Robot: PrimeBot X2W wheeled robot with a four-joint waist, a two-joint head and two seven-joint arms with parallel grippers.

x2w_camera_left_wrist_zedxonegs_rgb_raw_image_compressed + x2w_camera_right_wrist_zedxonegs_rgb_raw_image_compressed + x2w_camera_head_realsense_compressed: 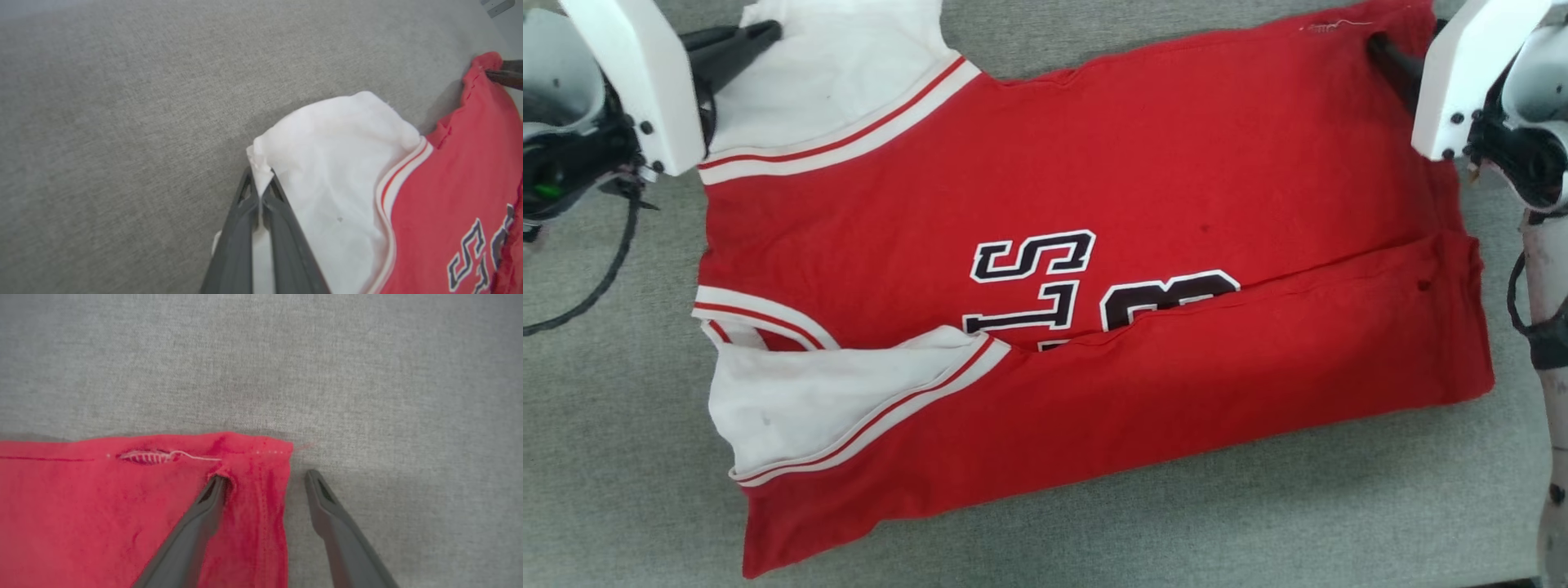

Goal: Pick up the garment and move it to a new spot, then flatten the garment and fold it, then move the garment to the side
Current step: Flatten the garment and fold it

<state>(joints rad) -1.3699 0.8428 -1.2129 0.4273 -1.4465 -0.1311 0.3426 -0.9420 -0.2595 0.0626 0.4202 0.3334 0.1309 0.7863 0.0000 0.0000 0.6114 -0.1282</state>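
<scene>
The garment point(1176, 163), a red shirt with black-and-white letters, lies spread on the grey cloth surface point(1094, 531), its near long edge folded up over the print. My left gripper point(768, 33) is at the far left corner. In the left wrist view it point(259, 183) is shut on the edge of the white sleeve point(335, 163), fabric pinched between the tips. My right gripper point(1380, 45) is at the far right corner. The right wrist view shows it point(265, 477) open, one finger pressed on the red hem corner point(253, 457) and the other on the bare cloth beside it.
The grey cloth surface point(367, 375) runs on past the shirt's far edge and along its near side. Black cables hang at my left wrist point(605, 269) and right forearm point(1535, 327). The second white sleeve point(792, 408) lies folded at the near left.
</scene>
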